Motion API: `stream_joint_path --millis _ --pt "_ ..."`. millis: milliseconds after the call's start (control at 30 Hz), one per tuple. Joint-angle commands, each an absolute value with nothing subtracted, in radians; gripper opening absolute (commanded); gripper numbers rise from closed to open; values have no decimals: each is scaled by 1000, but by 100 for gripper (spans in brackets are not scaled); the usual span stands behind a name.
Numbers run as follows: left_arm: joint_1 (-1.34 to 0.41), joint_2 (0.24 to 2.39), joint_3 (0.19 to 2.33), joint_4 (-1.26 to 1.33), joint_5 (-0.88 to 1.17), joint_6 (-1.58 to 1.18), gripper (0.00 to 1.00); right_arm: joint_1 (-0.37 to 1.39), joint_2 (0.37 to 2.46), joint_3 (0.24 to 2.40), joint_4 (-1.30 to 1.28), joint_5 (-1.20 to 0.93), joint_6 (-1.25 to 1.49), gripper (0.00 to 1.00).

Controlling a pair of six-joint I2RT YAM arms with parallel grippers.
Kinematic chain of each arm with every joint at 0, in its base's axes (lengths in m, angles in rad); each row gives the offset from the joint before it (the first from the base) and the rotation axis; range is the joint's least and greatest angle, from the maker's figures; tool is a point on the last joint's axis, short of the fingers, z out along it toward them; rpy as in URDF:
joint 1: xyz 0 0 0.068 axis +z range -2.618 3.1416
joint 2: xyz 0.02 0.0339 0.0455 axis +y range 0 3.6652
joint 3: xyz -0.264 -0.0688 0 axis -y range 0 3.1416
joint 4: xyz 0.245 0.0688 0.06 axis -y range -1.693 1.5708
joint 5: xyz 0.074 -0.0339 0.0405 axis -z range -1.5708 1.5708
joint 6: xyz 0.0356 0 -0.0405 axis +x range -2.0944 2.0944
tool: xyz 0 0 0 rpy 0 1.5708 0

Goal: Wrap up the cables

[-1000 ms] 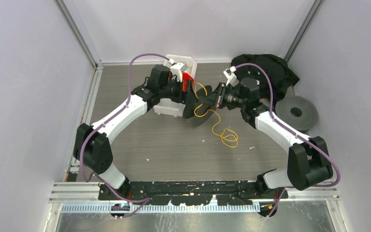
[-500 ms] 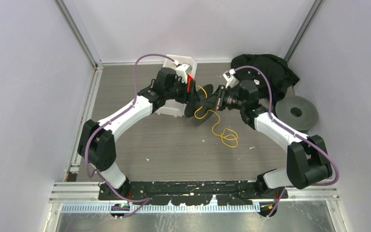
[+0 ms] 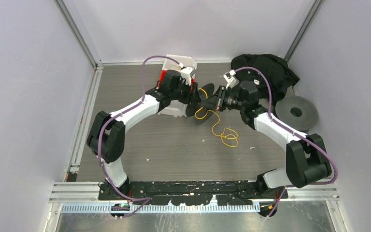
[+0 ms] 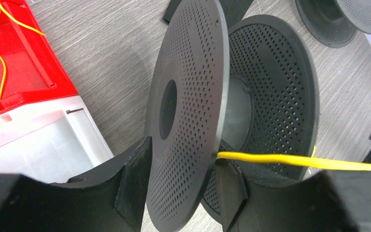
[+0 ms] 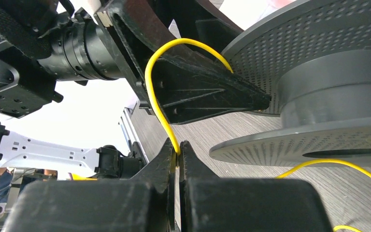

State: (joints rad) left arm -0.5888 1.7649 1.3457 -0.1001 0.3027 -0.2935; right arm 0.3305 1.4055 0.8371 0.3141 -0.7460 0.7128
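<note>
A dark grey perforated spool (image 3: 199,110) (image 4: 188,87) (image 5: 328,72) stands on edge mid-table between my two grippers. My left gripper (image 3: 192,96) (image 4: 181,188) straddles the spool's near flange, one finger (image 4: 133,188) on each face, close against it. Whether they press it, I cannot tell. A yellow cable (image 3: 216,126) (image 4: 294,161) (image 5: 152,92) runs from between the flanges to my right gripper (image 3: 212,102) (image 5: 178,145), which is shut on it. The rest of the cable trails to loose loops (image 3: 229,137) on the table.
A white bin (image 3: 173,110) (image 4: 53,140) with a red insert (image 4: 19,63) holding more yellow cable (image 4: 2,72) sits just behind the left gripper. Another grey spool (image 3: 296,112) lies flat at the right. A black cloth (image 3: 265,67) is heaped at the back right.
My left wrist has rolled over and the arm has shifted right toward the spool, its jaws narrowing around the flange. The right gripper has stayed shut on the cable, barely moving.
</note>
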Motion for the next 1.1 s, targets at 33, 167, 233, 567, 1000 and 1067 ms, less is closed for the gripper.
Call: stream_joint_path --millis 33,167,233,567,1000,1067 --pt "-591 1785 1406 -17 314 -250 48 311 1398 836 361 -764 724 1" --pt "-593 1776 1405 -21 308 -234 43 302 1403 835 374 -767 736 1" --pt "-593 1762 1395 -18 303 -230 42 297 1408 834 379 -767 742 0" --pt "-594 1774 1394 -10 319 -219 16 285 1425 832 403 -774 758 1" --pt "-595 1741 1480 -172 328 -191 0 253 1312 929 10 -663 564 1" --pt "-595 1717 1502 -246 327 -178 0 253 1285 981 -128 -592 487 0"
